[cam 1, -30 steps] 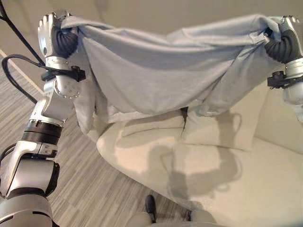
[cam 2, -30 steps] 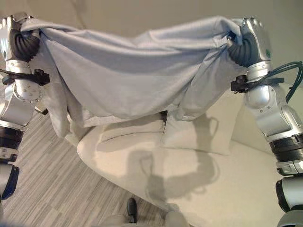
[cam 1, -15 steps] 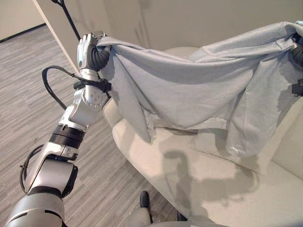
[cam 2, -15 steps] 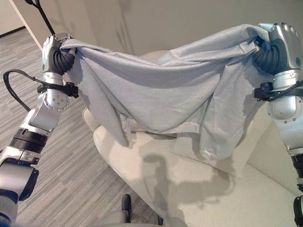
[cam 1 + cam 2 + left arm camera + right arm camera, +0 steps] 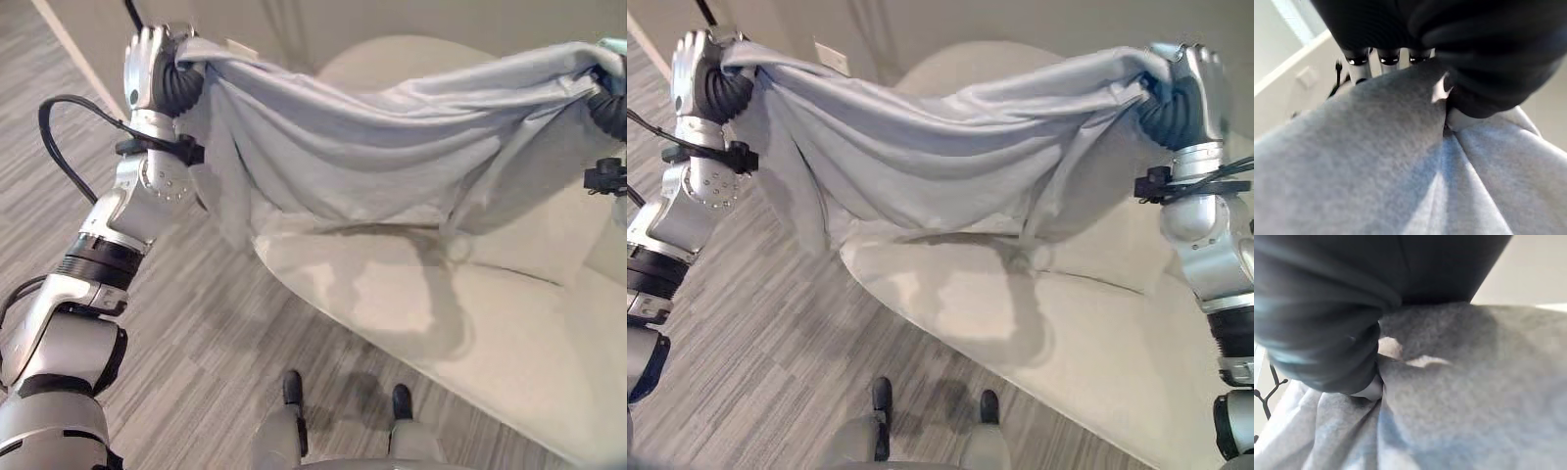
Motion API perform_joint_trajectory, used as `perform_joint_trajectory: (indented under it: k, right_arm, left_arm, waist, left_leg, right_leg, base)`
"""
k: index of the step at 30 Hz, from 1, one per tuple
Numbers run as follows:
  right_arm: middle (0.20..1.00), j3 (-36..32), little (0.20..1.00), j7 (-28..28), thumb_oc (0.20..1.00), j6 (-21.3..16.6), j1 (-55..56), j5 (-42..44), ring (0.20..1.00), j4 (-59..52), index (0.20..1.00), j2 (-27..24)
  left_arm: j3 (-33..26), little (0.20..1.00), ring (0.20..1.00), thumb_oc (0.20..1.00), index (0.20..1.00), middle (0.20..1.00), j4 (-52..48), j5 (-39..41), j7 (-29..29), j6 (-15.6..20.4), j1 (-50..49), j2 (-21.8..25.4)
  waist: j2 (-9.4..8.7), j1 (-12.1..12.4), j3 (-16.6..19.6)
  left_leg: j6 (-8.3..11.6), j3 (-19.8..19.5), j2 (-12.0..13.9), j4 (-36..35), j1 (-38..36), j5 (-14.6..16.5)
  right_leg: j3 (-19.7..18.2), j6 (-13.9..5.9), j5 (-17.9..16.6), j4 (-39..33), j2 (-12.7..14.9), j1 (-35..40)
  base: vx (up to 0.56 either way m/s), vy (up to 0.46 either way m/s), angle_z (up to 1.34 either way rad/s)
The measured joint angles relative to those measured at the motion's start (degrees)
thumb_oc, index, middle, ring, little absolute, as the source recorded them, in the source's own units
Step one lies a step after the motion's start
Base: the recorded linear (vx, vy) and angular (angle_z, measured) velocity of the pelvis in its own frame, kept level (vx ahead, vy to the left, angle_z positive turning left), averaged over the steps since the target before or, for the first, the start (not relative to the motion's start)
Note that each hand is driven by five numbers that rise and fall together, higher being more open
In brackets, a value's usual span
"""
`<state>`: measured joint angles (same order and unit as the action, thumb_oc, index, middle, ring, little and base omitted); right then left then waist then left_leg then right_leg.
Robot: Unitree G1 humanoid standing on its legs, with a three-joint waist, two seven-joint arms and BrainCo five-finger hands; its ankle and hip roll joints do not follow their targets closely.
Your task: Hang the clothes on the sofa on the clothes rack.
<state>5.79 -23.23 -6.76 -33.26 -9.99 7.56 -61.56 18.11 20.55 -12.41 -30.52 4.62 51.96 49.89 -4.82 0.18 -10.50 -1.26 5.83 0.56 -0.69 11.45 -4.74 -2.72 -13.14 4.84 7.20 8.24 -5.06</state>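
— Looking at the shirt (image 5: 940,147): where does it lie from the fingers?

— It is strung between the two hands, its long axis running straight from one to the other. Each top corner is bunched in a fist, and the middle sags below and between them, clear of the sofa (image 5: 1097,333) underneath.

— Which hand is nearer the rack?

— My guess is the left hand (image 5: 147,69). A thin dark pole (image 5: 129,12) shows just beyond it in the left eye view, and dark prongs show past the cloth in the right wrist view. I can't tell how close either is.

— And the grip?

— The left hand's fingers (image 5: 1359,68) are curled tight over a fold of the shirt; the wrist view shows cloth pressed right up under them. The right hand (image 5: 1187,83) is also closed on its corner, cloth gathered against the palm, though its fingertips are hidden.

— So the next move?

— Likely carrying the shirt leftward, held taut, toward that pole, with neither fist loosening.
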Motion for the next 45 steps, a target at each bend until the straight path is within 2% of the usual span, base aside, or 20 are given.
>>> perform_joint_trajectory:
  k: [4, 14, 15, 16, 18, 19, 20, 22, 23, 25, 26, 29, 31, 33, 36, 39, 41, 42, 43, 45]
  right_arm:
    - [0.200, -0.17, 0.200, 0.55, 0.200, -0.28, -0.09, -0.04, 0.200, -0.42, 0.200, -0.11]
    - [0.200, -3.27, 0.200, 1.03, 0.200, -0.41, 1.41, 0.00, 0.200, -0.40, 0.200, -0.28]
    - [0.200, -5.62, 0.200, 0.73, 0.200, -0.43, 1.61, 0.08, 0.200, -1.71, 0.200, -0.26]
    - [0.200, -6.28, 0.200, 0.69, 0.200, -0.44, 1.80, 0.09, 0.200, -1.78, 0.200, -0.27]
    - [0.200, -8.83, 0.200, 0.15, 0.200, -0.94, 4.99, 0.23, 0.200, -0.58, 0.200, -1.03]
    - [0.200, -8.83, 0.200, 0.15, 0.200, -0.94, 4.99, 0.23, 0.200, -0.58, 0.200, -1.03]
    - [0.200, -9.05, 0.200, -0.38, 0.200, -0.30, 4.86, 1.19, 0.200, 0.78, 0.200, -0.94]
    - [0.200, -8.75, 0.200, -0.39, 0.200, -0.28, 4.50, 1.17, 0.200, 0.51, 0.200, -1.14]
    - [0.200, -8.64, 0.200, -0.93, 0.200, -0.23, 4.91, 1.15, 0.200, -0.12, 0.200, 0.80]
    - [0.200, -7.67, 0.200, -0.88, 0.200, -0.07, 5.64, 1.06, 0.200, -1.62, 0.200, 1.73]
    - [0.200, -7.12, 0.200, -0.78, 0.200, -0.01, 5.07, 1.01, 0.200, -2.67, 0.200, 1.77]
    - [0.200, -5.63, 0.200, -0.87, 0.200, -0.09, 2.07, 0.96, 0.200, -3.09, 0.200, 2.15]
    - [0.200, -5.69, 0.200, -0.94, 0.200, -0.04, 1.08, 0.98, 0.200, -3.13, 0.200, 0.69]
    - [0.200, -6.39, 0.200, -0.94, 0.200, -0.12, 1.03, 1.01, 0.200, -2.90, 0.200, 0.01]
    - [0.200, -6.60, 0.200, -0.76, 0.200, -0.90, -0.78, 1.01, 0.200, -3.72, 0.200, -1.07]
    - [0.200, -6.27, 0.200, -0.02, 0.200, -1.19, 0.19, 1.00, 0.200, -3.55, 0.200, -0.84]
    - [0.200, -6.28, 0.200, 0.40, 0.200, -1.26, 0.50, 0.98, 0.200, -3.58, 0.200, -0.79]
    - [0.200, -6.31, 0.200, 0.44, 0.200, -1.24, 0.44, 0.98, 0.200, -3.68, 0.200, -0.88]
    - [0.200, -6.88, 0.200, 0.49, 0.200, -1.41, 0.26, 0.96, 0.200, -3.75, 0.200, -0.85]
    - [0.200, -6.00, 0.200, 0.49, 0.200, -0.99, 0.03, 1.16, 0.200, -3.30, 0.200, -0.88]
  left_arm:
    - [-3.64, 0.200, 0.200, 0.200, 0.200, 0.200, -0.35, -0.03, 0.49, -0.14, -1.71, -0.19]
    - [-2.98, 0.200, 0.200, 0.200, 0.200, 0.200, -0.16, 0.00, 1.95, 0.12, -4.00, -3.53]
    - [-2.56, 0.200, 0.200, 0.200, 0.200, 0.200, 0.05, 0.01, 1.78, 0.63, -2.13, -0.48]
    - [-2.28, 0.200, 0.200, 0.200, 0.200, 0.200, 0.35, 0.02, 1.74, 0.71, -1.16, 0.69]
    - [0.49, 0.200, 0.200, 0.200, 0.200, 0.200, 2.17, 0.05, 0.86, 2.02, 0.31, 0.60]
    - [0.49, 0.200, 0.200, 0.200, 0.200, 0.200, 2.17, 0.05, 0.86, 2.02, 0.31, 0.60]
    - [2.02, 0.200, 0.200, 0.200, 0.200, 0.200, 2.41, 0.11, 0.66, 2.85, 0.09, 0.85]
    - [2.53, 0.200, 0.200, 0.200, 0.200, 0.200, 2.37, 0.17, 0.74, 2.89, -0.66, 0.55]
    - [2.21, 0.200, 0.200, 0.200, 0.200, 0.200, 2.15, 0.17, 0.72, 2.87, -0.45, 1.04]
    - [2.14, 0.200, 0.200, 0.200, 0.200, 0.200, 2.04, 0.52, 0.26, 2.47, -0.19, 0.16]
    - [2.27, 0.200, 0.200, 0.200, 0.200, 0.200, 1.55, 0.51, 0.39, 2.13, -0.05, -0.72]
    - [1.92, 0.200, 0.200, 0.200, 0.200, 0.200, -0.48, 0.44, 0.00, 1.86, 3.31, 2.74]
    - [1.72, 0.200, 0.200, 0.200, 0.200, 0.200, -0.53, 0.38, -0.10, 1.69, 3.89, 3.14]
    - [1.52, 0.200, 0.200, 0.200, 0.200, 0.200, -0.91, 0.05, -0.05, 1.61, 3.74, 2.76]
    - [-1.02, 0.200, 0.200, 0.200, 0.200, 0.200, -1.89, 0.03, 0.33, 1.17, 1.48, 2.26]
    - [-3.10, 0.200, 0.200, 0.200, 0.200, 0.200, -2.58, 0.01, 1.43, 0.52, -0.03, -0.48]
    - [-2.97, 0.200, 0.200, 0.200, 0.200, 0.200, -2.50, 0.01, 1.66, 0.22, -0.49, -1.48]
    - [-2.82, 0.200, 0.200, 0.200, 0.200, 0.200, -2.50, 0.00, 2.02, 0.07, -0.53, -1.66]
    - [-3.03, 0.200, 0.200, 0.200, 0.200, 0.200, -2.52, 0.00, 2.25, 0.04, -1.10, -2.45]
    - [-3.05, 0.200, 0.200, 0.200, 0.200, 0.200, -3.44, 0.00, 2.63, 0.09, -3.70, -4.17]
  waist:
    - [-0.43, 1.90, 0.30]
    - [-0.65, 0.64, 0.17]
    - [-3.30, 0.50, -0.59]
    - [-3.35, 0.03, -0.75]
    - [-2.27, -0.37, -0.44]
    - [-2.27, -0.37, -0.44]
    - [-1.97, -0.25, -0.39]
    - [0.54, 0.94, 0.30]
    - [-0.98, 0.59, 0.28]
    - [-2.20, -0.31, -0.01]
    - [-1.83, -0.69, 0.01]
    - [-1.70, 0.61, 0.16]
    - [-1.72, 0.44, 0.20]
    - [-1.75, 0.04, 0.27]
    - [-2.49, 1.10, 0.77]
    - [-2.11, 0.89, 0.71]
    - [-0.53, 0.59, 0.23]
    - [-0.70, 0.11, 0.35]
    - [-1.67, -0.25, 0.66]
    - [-0.58, 0.11, 0.40]
  left_leg:
    - [0.36, 1.01, -1.59, -3.07, -1.64, -2.12]
    - [0.04, -2.80, -2.19, 1.60, -1.30, -2.59]
    - [3.56, -4.26, -1.43, 10.58, 6.04, 3.16]
    - [4.58, -3.47, 1.03, 10.87, 7.86, 3.76]
    - [6.87, -5.35, 8.37, 4.38, 9.19, 0.81]
    - [6.87, -5.35, 8.37, 4.38, 9.19, 0.81]
    - [8.45, -5.58, 12.48, -1.90, 8.59, -0.84]
    - [7.30, -6.18, 13.11, -0.84, 5.38, -3.24]
    - [12.32, -6.52, 11.43, -0.20, 5.04, -5.18]
    - [8.99, -5.19, 7.54, 4.46, 7.05, -1.97]
    - [6.42, -2.75, 4.75, 7.24, 7.78, 0.23]
    - [2.97, 1.62, 3.53, 6.43, 8.55, 1.60]
    - [1.44, 1.97, 2.32, 4.01, 7.52, 0.81]
    - [-0.50, 1.27, 2.05, 0.90, 5.40, 0.11]
    - [-0.81, 1.96, 0.32, -2.97, 2.03, -0.97]
    - [-0.96, 1.00, -0.26, -3.26, 0.61, -0.87]
    - [-1.21, 0.61, 2.15, -3.22, 0.09, -1.01]
    - [-1.18, 0.80, 2.19, -3.25, -0.10, -1.02]
    - [-1.02, 0.90, 0.17, -3.57, -1.16, -0.91]
    - [-0.38, 0.37, 0.20, -2.46, -2.30, -1.26]
  right_leg:
    - [-1.88, 5.62, 4.46, -1.57, -3.89, 2.00]
    - [-0.43, 5.69, 4.04, -1.07, -2.14, 5.99]
    - [-0.13, 7.57, 3.70, -4.18, 0.17, 5.77]
    - [0.12, 8.00, 3.14, -4.81, -0.22, 5.52]
    - [-0.03, 7.34, 3.07, -4.99, -0.51, 5.59]
    - [-0.03, 7.34, 3.07, -4.99, -0.51, 5.59]
    - [-1.67, 6.22, 2.96, -5.46, 0.59, 4.78]
    - [-4.46, 2.91, 2.76, -7.23, 1.33, 5.28]
    - [-5.33, 1.68, 2.31, -8.28, 3.67, 5.65]
    - [-4.46, 0.22, -0.79, -8.40, 7.34, 5.37]
    - [-2.67, 1.03, -6.19, -8.19, 10.34, 4.17]
    - [-0.97, 1.29, -16.92, -9.82, 10.88, 0.59]
    - [0.11, 2.16, -19.74, -8.90, 11.45, -0.60]
    - [-3.29, -1.77, -12.52, -7.12, 7.99, -1.02]
    - [-2.16, -1.80, -6.46, -12.04, 0.41, 0.04]
    - [-4.49, -0.43, -6.22, -11.76, -0.53, 1.75]
    - [-7.98, -1.57, -0.14, -4.16, -4.25, -3.14]
    - [-10.11, -0.47, -1.05, -8.28, -5.79, -3.25]
    - [-9.74, 6.72, -5.71, -11.74, -6.37, -2.54]
    - [-8.83, 7.56, -6.30, -11.74, -6.25, -0.49]
  base:
    - [0.08, 0.150, -0.06]
    - [0.06, 0.180, 0.22]
    - [0.25, 0.427, 0.09]
    - [0.21, 0.312, 0.12]
    - [0.32, 0.449, 0.12]
    - [0.39, 0.509, -0.26]
    - [0.27, 0.338, -0.63]
    - [0.39, 0.572, -0.89]
    - [0.30, 0.602, -0.52]
    - [0.20, 0.560, -0.17]
    - [0.10, 0.394, -0.33]
    - [0.11, 0.359, -0.61]
    - [0.14, 0.371, -0.12]
    - [0.11, 0.324, 0.08]
    - [0.13, 0.259, -0.05]
    - [0.09, 0.127, 0.04]
    - [0.05, 0.037, 0.05]
    - [0.23, 0.147, 0.34]
    - [0.22, 0.145, 0.38]
    - [0.05, 0.077, 0.22]
